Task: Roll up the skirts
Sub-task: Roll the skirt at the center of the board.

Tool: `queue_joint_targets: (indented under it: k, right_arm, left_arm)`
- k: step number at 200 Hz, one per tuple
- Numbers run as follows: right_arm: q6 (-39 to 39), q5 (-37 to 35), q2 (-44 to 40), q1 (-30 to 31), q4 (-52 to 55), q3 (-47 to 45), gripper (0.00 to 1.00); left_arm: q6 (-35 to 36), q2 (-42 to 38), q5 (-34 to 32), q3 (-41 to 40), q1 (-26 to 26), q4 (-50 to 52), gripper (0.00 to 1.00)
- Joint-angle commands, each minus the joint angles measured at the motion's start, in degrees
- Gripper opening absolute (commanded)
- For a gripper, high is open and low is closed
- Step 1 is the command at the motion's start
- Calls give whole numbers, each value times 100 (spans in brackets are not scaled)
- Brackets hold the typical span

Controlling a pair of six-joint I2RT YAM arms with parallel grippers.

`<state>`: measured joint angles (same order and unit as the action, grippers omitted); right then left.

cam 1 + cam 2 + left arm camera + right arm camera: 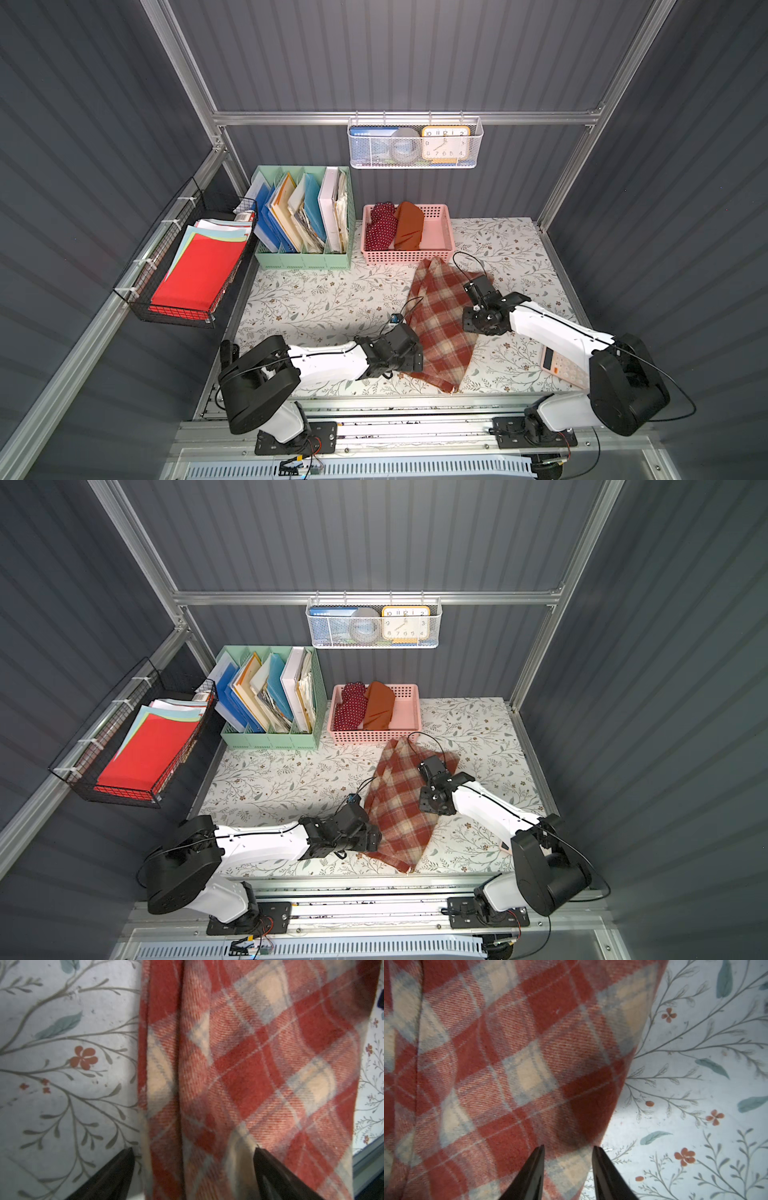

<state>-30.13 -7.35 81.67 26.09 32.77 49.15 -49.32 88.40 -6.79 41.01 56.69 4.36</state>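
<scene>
**A:** Where did things lie on the table [324,299]?

**B:** The plaid skirt [440,324] was the biggest thing on it; it lay folded into a long band, slanting from just in front of the pink basket [407,257] down to the table's near edge; no part of it was rolled yet.

**A:** And the other skirts?

**B:** Both sat in the basket, side by side; the polka-dot skirt [382,226] and the rust-orange skirt [409,228] looked bundled up already, so I judged the plaid one to be the last.

**A:** The grippers?

**B:** The left gripper [193,1150] stood spread wide over the band's folded edge on its own side, grasping nothing; the right gripper [569,1147] hung over the opposite edge with its fingers partly apart, the cloth lying flat beneath them, not pinched.

**A:** So which step was that?

**B:** The band seemed still to be getting straightened, with the roll itself yet to start; I'd say the next move called for the left gripper to close on the long left edge and adjust it; the woolly cloth looked thick and likely to spring open if one side lagged.
</scene>
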Motion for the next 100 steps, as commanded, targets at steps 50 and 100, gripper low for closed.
queue_joint_targets:
  k: [50, 100]
  right_arm:
    - [18, -42, 318, 33, -11, -196, 44]
    - [-6, -5, 300, 37, -111, -231, 44]
  left_arm:
    - [-194, -488, 323, -891, -9, -793, 34]
    - [-49, -678, 905, -913, -10, -1480, 2]
